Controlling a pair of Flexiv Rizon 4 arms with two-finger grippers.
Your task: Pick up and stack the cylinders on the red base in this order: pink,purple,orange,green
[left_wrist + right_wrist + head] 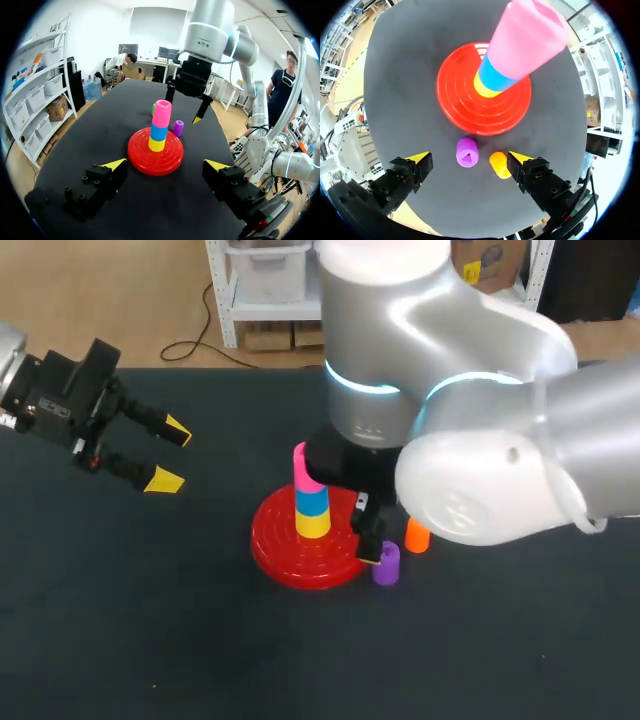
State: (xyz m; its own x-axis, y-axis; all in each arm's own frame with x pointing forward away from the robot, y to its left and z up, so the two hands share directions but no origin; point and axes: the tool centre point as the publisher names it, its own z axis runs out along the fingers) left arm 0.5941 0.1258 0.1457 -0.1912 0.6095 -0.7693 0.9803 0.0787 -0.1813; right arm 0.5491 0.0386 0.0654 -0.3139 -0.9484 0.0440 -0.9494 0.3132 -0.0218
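Dark bench point(150, 640): pink cylinder point(305, 468) highest on the red base point(285, 552); left pincer point(170, 455) wide, right pincer point(469, 158) wide over the purple cylinder point(467, 150).

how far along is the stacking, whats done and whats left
Done: pink cylinder tops the blue cylinder and yellow cylinder on the red base. In hand: nothing; right gripper hangs open above the purple cylinder, left gripper open, aside. Left: purple, orange cylinder and green cylinder, all on the table.
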